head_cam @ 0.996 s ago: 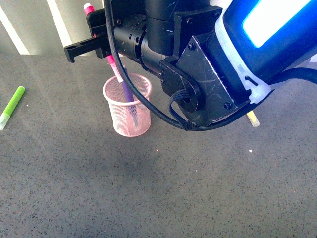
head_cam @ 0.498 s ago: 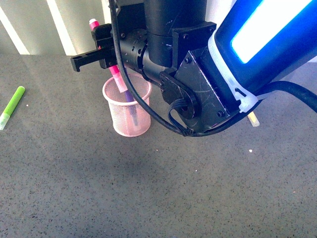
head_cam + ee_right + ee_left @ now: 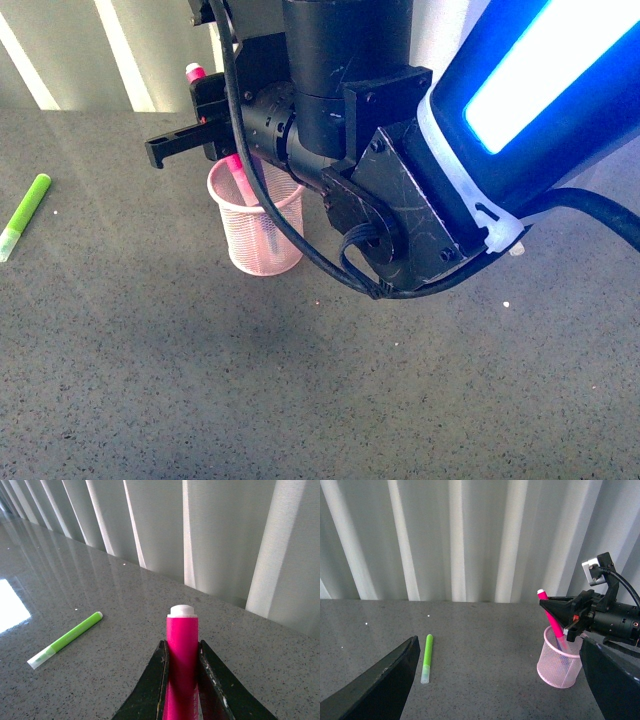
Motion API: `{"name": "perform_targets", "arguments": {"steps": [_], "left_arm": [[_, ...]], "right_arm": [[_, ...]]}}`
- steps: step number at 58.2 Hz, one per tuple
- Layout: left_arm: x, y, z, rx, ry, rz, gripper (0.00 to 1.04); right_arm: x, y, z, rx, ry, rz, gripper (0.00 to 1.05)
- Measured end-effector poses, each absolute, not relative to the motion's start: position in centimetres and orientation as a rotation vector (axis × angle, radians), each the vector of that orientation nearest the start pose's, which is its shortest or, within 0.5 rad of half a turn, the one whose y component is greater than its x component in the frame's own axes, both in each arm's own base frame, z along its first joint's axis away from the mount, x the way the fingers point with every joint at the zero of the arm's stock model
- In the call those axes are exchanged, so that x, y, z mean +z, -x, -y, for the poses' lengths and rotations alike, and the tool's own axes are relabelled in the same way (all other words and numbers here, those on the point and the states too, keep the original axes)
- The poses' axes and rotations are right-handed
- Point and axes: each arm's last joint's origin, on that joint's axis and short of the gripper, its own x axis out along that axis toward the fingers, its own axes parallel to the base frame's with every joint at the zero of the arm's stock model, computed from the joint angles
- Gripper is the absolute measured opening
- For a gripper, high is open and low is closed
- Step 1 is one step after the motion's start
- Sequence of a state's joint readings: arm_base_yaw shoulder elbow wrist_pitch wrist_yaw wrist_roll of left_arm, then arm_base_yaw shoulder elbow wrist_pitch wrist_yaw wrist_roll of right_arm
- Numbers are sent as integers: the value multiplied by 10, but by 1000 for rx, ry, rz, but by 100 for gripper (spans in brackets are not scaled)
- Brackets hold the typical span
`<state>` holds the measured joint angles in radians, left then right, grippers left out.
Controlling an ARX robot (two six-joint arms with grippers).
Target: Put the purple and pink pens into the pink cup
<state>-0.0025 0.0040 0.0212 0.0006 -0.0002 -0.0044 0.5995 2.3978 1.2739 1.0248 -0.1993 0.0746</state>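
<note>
Front view: the right gripper (image 3: 215,120) is clamped on the pink pen (image 3: 235,170), whose lower end dips inside the pink cup (image 3: 258,228) standing toward the counter's (image 3: 150,350) far edge; a purple pen (image 3: 270,238) shows through the mesh. A lime-green marker (image 3: 24,215) lies near the left edge.

Left wrist view: the left gripper (image 3: 500,680) stands wide apart, holding nothing, well apart from the cup (image 3: 559,666).

Right wrist view: both fingers (image 3: 152,690) press the pink barrel (image 3: 181,665), its end poking above them

Sinks lower now, pink pen (image 3: 236,172) going deeper into the pink cup (image 3: 262,238), right gripper (image 3: 200,125) dropping closer to its rim.
</note>
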Motion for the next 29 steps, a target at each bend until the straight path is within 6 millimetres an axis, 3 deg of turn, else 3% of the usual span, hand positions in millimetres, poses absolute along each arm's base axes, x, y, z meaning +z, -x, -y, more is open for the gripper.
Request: {"name": "perform_targets", "arguments": {"steps": [25, 29], "left_arm": [[170, -97, 0, -2, 4, 18, 98], [170, -97, 0, -2, 4, 18, 98]], "right_arm": [[83, -382, -261, 728, -49, -140, 94], [91, -380, -256, 708, -48, -134, 100]]}}
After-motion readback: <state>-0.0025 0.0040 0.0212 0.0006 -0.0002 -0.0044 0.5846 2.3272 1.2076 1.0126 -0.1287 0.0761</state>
